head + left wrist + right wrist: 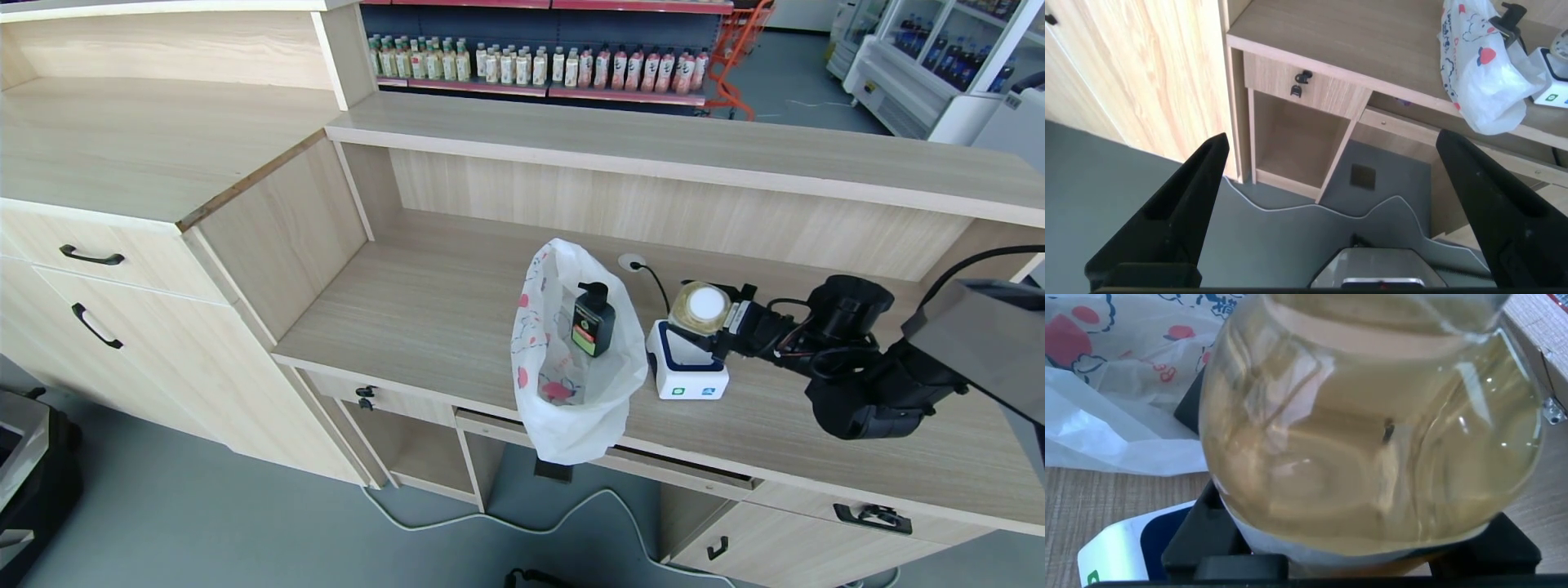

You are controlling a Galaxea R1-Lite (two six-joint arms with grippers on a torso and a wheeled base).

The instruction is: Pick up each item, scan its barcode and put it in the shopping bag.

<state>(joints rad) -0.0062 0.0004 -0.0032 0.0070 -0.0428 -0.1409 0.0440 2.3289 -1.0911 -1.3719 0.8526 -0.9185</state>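
Step in hand, as judged: barcode scan of the jar (707, 308), bagging to follow. The jar, clear w/ pale yellow contents and a white cap, sits in the right gripper (729, 320) directly over the scanner (686, 371), a white unit w/ blue face on the counter (424, 302). Contact btwn jar and scanner cannot be told. Barcode position on the jar not legible in any view. Recommend: hold the jar close above the scanner face, rotate slowly abt its own axis until the label side faces the window, and avoid tilting far, since the contents look liquid. Grip appears to be on the jar's lower body, away from the cap; glass-like surface may slip, so no sudden wrist motion. The shopping bag (543, 327) stands just beside the scanner, mouth open, w/ a black pump bottle (593, 320) already inside; the transfer path is short, but the jar should go in clear of the bag rim and not be dropped onto that bottle. Right gripper: fingers closed on the jar, firm hold as far as seen. Left gripper (1329, 139): fingers spread wide, nothing held, held above counter height in front of the counter, well apart from the bag.
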